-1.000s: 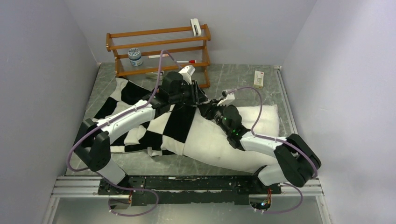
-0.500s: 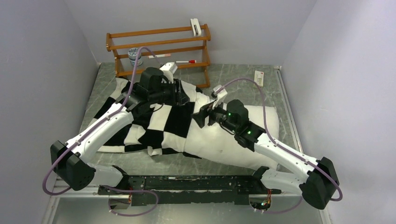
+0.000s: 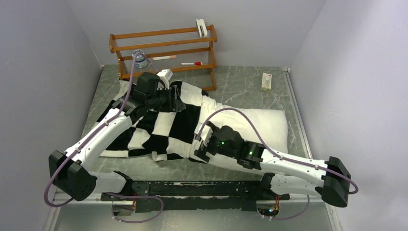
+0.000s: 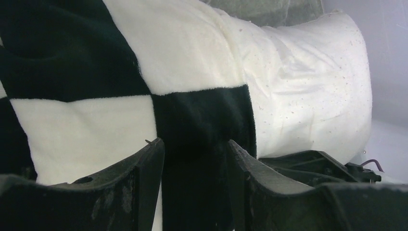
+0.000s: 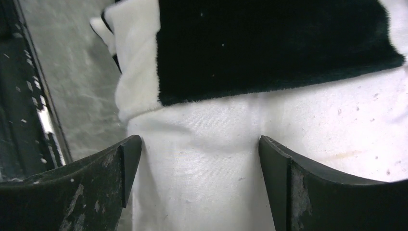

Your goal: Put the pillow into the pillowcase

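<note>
Pillow [image 3: 262,126]: lies across the middle of the table [image 3: 240,86], left part inside the pillowcase [image 3: 163,122], right part bare and reaching toward the right edge. Pillowcase: hem sits roughly midway along the pillow, slack end spread toward the far left corner. Left gripper [image 4: 195,159]: fingers apart over a black square, gripping nothing. Right gripper [image 5: 199,144]: spread wide over bare pillow beside the hem, near side, empty. Assessment: about half done; the exposed half remains to be covered
</note>
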`<state>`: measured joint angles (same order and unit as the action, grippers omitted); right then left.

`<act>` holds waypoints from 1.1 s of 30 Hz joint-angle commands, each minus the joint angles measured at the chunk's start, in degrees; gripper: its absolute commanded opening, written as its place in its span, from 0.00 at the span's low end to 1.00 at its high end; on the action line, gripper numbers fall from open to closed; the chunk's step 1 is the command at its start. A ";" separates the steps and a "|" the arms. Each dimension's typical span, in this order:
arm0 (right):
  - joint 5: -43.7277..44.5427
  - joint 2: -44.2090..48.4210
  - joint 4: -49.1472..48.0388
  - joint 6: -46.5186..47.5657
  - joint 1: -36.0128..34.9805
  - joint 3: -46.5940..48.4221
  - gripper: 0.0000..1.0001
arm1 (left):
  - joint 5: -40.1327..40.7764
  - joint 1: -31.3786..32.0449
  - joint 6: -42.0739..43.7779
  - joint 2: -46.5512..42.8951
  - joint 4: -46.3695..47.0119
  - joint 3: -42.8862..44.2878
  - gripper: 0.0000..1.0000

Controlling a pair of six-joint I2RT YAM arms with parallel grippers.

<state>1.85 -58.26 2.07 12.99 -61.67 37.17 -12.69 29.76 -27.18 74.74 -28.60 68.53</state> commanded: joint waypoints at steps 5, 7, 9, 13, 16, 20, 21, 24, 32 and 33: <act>7.32 -8.67 -3.66 9.47 -1.52 -1.81 0.88 | -1.90 -1.28 3.95 -2.34 -2.28 0.08 0.54; 7.47 -11.04 -6.00 8.86 -0.81 -0.92 0.74 | -1.01 -1.28 5.31 -2.82 -3.03 0.22 0.53; 6.02 -13.62 -8.05 6.34 0.56 1.47 0.39 | -0.22 -1.28 5.76 -3.73 -3.83 0.58 0.53; 2.62 -15.10 -16.47 -0.66 2.83 4.46 0.00 | -1.17 -1.07 4.52 -6.56 -3.25 -0.25 0.52; -5.19 -16.15 -24.58 -8.40 8.21 4.41 0.00 | -0.41 -0.38 2.72 -8.86 -3.30 -2.47 0.51; -8.27 -19.38 -29.49 -16.72 12.31 6.29 0.00 | 6.30 7.28 -1.06 -11.66 -2.88 -5.97 0.50; -8.31 -19.89 -30.14 -18.35 13.14 6.67 0.00 | 9.32 9.96 -1.97 -11.90 -3.36 -6.36 0.50; -9.93 -21.09 -32.55 -23.60 15.22 7.57 0.00 | 19.28 16.89 -4.89 -11.91 -4.84 -7.63 0.50; -11.06 -22.73 -34.74 -27.79 16.52 8.15 0.00 | 36.17 25.86 -8.78 -9.51 -5.24 -10.01 0.54; -11.07 -22.65 -35.24 -28.34 16.60 7.81 0.00 | 37.39 26.48 -8.88 -8.80 -4.84 -10.22 0.55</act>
<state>-8.64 -80.77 -24.40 -10.39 -45.82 43.59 13.23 53.78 -33.69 64.42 -33.71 59.13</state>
